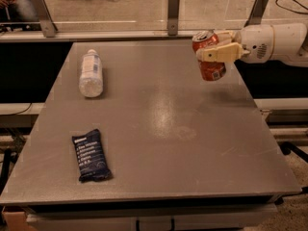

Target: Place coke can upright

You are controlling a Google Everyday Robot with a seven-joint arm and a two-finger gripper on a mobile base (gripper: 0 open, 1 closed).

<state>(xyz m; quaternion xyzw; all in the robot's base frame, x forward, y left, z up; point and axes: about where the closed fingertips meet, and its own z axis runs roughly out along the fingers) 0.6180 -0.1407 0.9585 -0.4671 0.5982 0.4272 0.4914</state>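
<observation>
The coke can [210, 67], red-orange with a silver top and pull tab, hangs nearly upright in the air above the right rear part of the grey table [163, 129]. My gripper [211, 49] reaches in from the right on a white arm and is shut on the can, with a cream finger [219, 53] across its upper half. The can's bottom is clear of the table surface.
A clear plastic water bottle [91, 73] lies on its side at the rear left. A dark blue snack packet [91, 155] lies flat at the front left. A rail with metal posts [173, 11] runs behind the table.
</observation>
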